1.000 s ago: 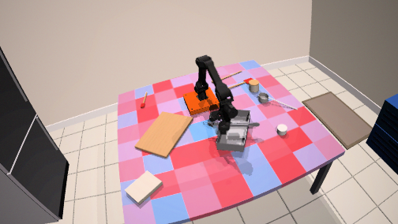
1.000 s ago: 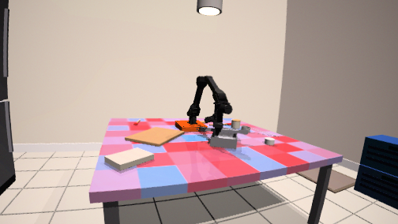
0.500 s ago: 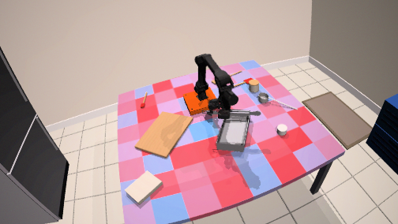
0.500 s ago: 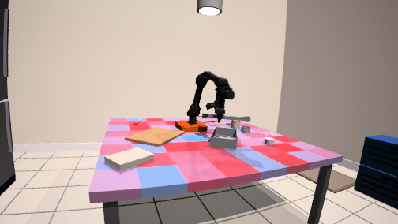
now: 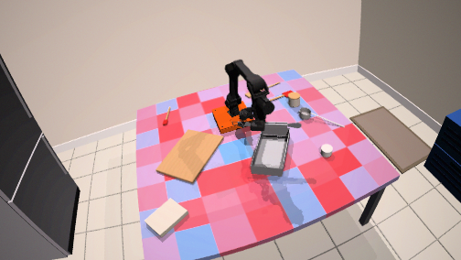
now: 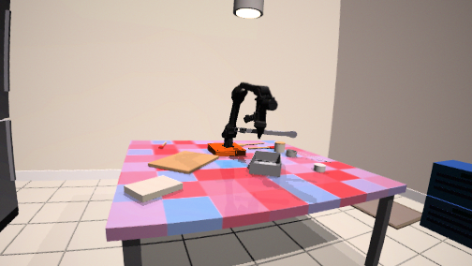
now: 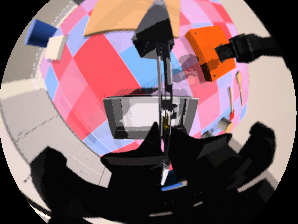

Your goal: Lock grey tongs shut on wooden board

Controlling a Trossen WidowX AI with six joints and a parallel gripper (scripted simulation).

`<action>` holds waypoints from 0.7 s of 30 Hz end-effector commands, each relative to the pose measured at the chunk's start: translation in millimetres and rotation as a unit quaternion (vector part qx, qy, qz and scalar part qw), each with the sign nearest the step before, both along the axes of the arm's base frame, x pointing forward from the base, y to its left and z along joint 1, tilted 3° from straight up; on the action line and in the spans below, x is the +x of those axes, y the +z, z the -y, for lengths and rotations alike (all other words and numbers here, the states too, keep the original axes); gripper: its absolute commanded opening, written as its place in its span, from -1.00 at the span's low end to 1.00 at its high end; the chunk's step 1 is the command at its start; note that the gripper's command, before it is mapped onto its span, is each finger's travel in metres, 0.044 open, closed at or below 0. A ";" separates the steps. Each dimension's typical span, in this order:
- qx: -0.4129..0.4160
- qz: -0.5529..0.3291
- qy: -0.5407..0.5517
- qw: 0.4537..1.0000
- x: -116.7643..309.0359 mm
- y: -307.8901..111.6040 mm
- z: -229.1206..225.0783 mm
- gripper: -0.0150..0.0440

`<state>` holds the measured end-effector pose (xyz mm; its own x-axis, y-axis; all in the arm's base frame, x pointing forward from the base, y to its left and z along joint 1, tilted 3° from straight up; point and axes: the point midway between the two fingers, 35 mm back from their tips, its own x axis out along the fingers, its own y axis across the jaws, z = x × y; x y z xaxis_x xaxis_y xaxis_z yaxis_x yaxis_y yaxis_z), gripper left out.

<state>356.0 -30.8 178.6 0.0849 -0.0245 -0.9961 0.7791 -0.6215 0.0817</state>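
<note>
The grey tongs point(image 5: 294, 124) point(image 6: 287, 134) point(image 7: 152, 31) are roughly level in the air above the far end of the roasting tin point(image 5: 267, 171) point(image 6: 266, 169) point(image 7: 132, 134). My gripper point(image 5: 258, 125) point(image 6: 259, 135) point(image 7: 157, 124) points down and is shut on them around the middle. In the wrist view their two arms run close together, nearly parallel. Whether the hinge lock is engaged cannot be seen. The wooden board point(image 5: 189, 156) point(image 6: 183, 162) point(image 7: 105, 22) lies flat to the left of the tin, with nothing on it.
The orange base plate point(image 5: 221, 120) point(image 6: 216, 149) point(image 7: 200, 45) is behind the tin. A cream block point(image 5: 166, 217) point(image 6: 153, 187) lies at the front left. A white cup point(image 5: 326, 150) point(image 6: 319, 168), a grey pot point(image 5: 305, 113) and a tan jar point(image 5: 294, 100) stand on the right.
</note>
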 end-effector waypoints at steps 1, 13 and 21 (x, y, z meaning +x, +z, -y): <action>0.002 0.000 -0.031 1.000 -0.6 -0.1 12.2 -1.00; 0.013 0.005 -0.210 0.978 -12.1 2.0 82.9 -1.00; 0.020 0.010 -0.330 0.944 -27.9 3.6 129.5 -1.00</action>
